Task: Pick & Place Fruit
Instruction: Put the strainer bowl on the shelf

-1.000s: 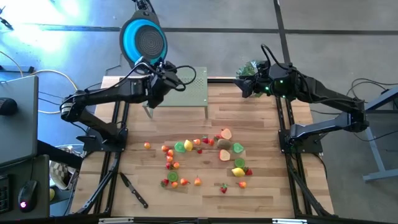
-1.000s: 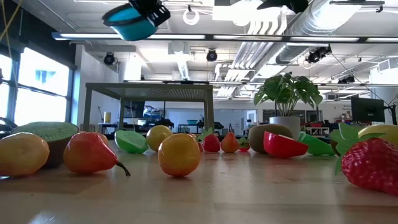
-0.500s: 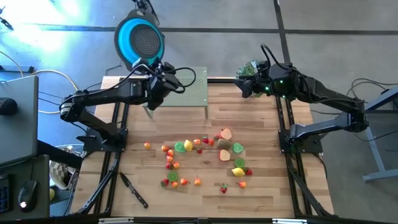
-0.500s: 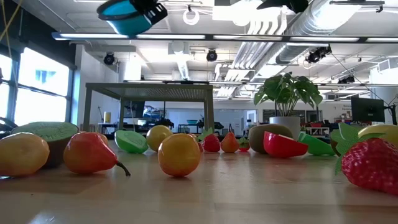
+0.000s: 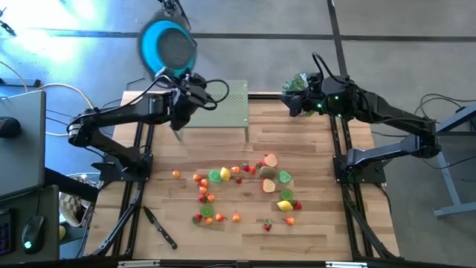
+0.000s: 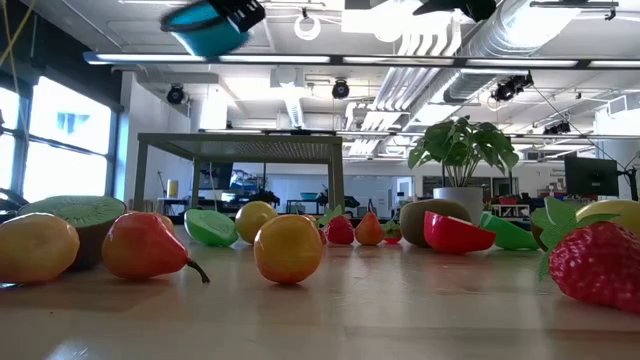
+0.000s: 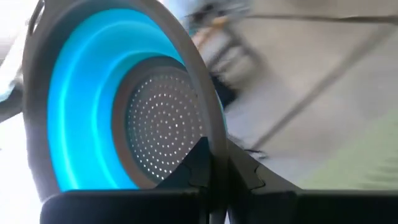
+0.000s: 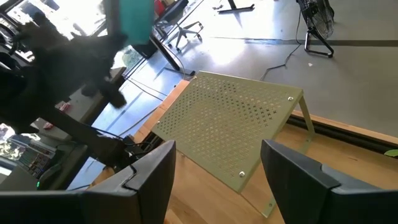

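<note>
Fruit [image 5: 242, 190]: all pieces scattered loose across the middle of the wooden table [image 5: 312, 149], none yet in the blue bowl [image 5: 168, 48], so no placement done and every pick left, as far as can be judged. Left gripper [image 5: 181, 80]: clamped on the bowl's rim, bowl raised beyond the table's far edge beside the perforated green stand [image 5: 223, 104], well apart from the fruit. Right gripper [image 5: 292, 102]: fingers spread, empty, near the potted plant [image 5: 299, 82] at the far edge, also well apart from the fruit.
</note>
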`<action>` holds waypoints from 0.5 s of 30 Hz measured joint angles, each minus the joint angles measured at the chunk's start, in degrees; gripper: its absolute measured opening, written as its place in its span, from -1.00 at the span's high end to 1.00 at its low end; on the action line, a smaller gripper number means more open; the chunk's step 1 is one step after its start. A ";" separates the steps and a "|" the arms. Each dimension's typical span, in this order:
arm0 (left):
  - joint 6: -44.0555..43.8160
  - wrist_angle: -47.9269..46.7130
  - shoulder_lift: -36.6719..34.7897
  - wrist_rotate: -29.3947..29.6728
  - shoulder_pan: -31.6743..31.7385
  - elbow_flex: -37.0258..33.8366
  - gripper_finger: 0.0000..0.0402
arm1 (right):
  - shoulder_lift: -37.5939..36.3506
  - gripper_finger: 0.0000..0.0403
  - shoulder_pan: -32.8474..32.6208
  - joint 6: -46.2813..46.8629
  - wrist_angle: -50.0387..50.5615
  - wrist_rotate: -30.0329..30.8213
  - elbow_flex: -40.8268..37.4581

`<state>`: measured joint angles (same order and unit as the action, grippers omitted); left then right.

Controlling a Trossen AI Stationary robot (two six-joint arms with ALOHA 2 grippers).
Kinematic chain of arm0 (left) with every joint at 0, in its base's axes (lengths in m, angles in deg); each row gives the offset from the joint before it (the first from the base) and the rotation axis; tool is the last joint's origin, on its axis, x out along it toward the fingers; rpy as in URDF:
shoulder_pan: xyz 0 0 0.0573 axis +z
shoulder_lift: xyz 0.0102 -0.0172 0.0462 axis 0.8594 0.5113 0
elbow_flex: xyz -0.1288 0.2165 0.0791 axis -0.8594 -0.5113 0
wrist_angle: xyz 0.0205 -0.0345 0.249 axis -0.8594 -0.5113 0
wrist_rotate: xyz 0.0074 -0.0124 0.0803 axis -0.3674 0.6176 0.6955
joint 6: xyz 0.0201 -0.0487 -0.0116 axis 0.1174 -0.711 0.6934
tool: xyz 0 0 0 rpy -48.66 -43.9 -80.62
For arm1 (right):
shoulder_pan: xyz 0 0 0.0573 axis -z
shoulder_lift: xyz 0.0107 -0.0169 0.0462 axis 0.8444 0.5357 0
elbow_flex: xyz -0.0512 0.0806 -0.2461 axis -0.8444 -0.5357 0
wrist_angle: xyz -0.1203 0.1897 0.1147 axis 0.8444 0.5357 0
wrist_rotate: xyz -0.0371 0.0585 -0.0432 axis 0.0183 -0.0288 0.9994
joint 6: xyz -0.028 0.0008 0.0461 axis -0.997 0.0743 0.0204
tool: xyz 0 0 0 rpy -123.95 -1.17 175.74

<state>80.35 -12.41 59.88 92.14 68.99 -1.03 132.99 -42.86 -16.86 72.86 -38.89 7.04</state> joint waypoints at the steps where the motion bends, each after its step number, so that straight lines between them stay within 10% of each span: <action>1: -0.02 -0.65 0.04 -4.16 0.02 0.00 0.95 | -0.01 -0.13 0.00 0.03 0.00 0.00 0.00; 6: -6.50 -6.70 0.24 -21.54 1.29 0.00 0.95 | 0.00 -0.13 0.00 0.09 0.01 -0.02 0.00; 15: -12.23 -18.91 1.86 -35.44 6.84 0.00 0.95 | -0.01 -0.13 0.00 0.09 0.00 0.07 0.00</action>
<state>68.13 -31.31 61.74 56.70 75.83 -1.03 132.98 -42.86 -16.77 72.86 -38.83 7.04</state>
